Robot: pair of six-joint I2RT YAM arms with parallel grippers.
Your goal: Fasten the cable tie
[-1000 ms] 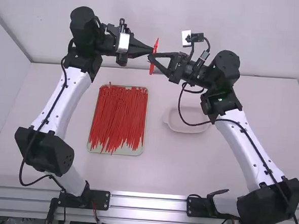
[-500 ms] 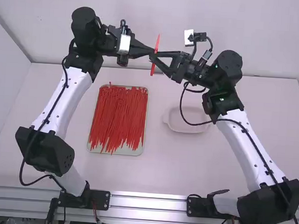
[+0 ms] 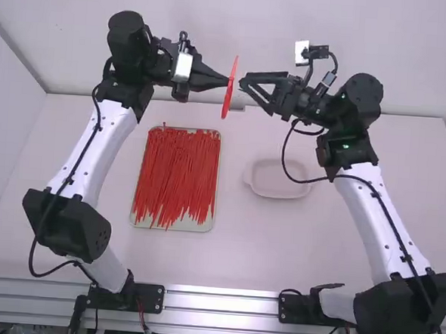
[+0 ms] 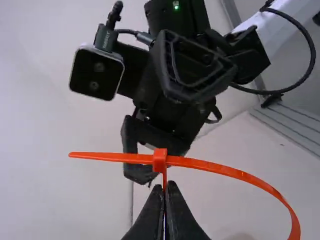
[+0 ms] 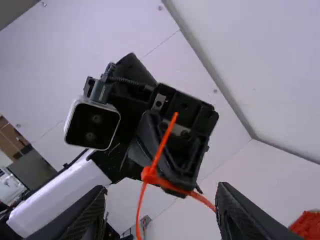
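A red cable tie (image 3: 230, 86) hangs in the air above the table's far side, bent into a curve. My left gripper (image 3: 226, 80) is shut on it just below its head (image 4: 160, 159), and the strap (image 4: 240, 176) sweeps out to one side. My right gripper (image 3: 245, 85) stands open a short way to the right of the tie, not touching it. In the right wrist view the tie (image 5: 156, 159) shows in front of the left gripper (image 5: 172, 165), between my right gripper's spread fingers (image 5: 82, 215).
A tray (image 3: 171, 227) with several red cable ties lies on the table left of the middle. A white dish (image 3: 279, 179) sits to its right, under the right arm.
My right gripper has let go of the tie, opened and drawn back to the right. The left gripper keeps the tie, which now shows as a curved loop.
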